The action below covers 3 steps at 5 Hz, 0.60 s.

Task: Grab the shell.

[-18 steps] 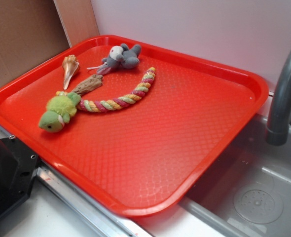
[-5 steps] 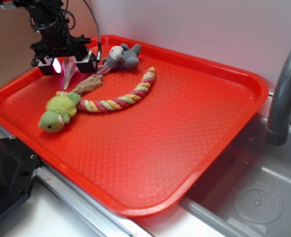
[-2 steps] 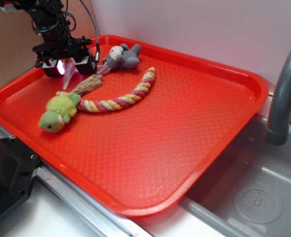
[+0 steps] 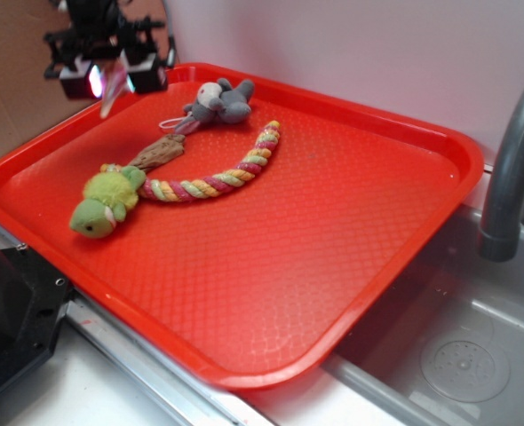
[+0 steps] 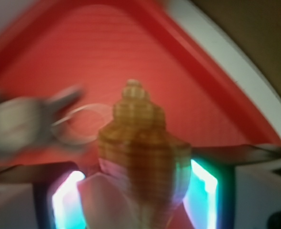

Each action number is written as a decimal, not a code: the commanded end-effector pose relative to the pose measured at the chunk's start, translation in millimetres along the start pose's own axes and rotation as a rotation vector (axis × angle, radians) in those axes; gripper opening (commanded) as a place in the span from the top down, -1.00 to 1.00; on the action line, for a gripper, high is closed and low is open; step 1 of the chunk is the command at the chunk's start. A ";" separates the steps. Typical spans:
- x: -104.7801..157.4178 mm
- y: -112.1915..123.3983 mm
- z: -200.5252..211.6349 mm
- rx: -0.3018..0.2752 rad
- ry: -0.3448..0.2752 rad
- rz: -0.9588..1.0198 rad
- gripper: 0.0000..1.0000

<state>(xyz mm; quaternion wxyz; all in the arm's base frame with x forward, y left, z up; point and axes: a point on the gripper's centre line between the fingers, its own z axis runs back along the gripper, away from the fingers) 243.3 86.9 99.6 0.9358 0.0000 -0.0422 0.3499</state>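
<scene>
I see a red tray with a raised rim and a fine diamond texture. It rests partly over a grey sink basin, where a round drain shows and a dark grey faucet curves up at the right. A pale wall backs the scene, with brown cardboard to the left.

On the tray lie a grey plush mouse, a braided rope in pink, yellow and green, a green plush toy at its near end, and a dark brown ridged piece beside the rope.

The claw hangs above the far left corner of the tray, clamped on the shell. The shell is off the tray surface. In the exterior view its long axis runs close to vertical, the pale tip pointing down. In the wrist view the shell fills the centre between lit pads, blurred, with its stepped spire toward the top of the frame.
</scene>
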 end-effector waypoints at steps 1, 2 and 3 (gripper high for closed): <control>-38.8 -39.1 86.9 -0.154 -0.039 -0.088 1.00; -54.7 -36.4 106.6 -0.190 -0.065 -0.083 1.00; -57.2 -37.2 101.0 -0.161 -0.081 -0.102 1.00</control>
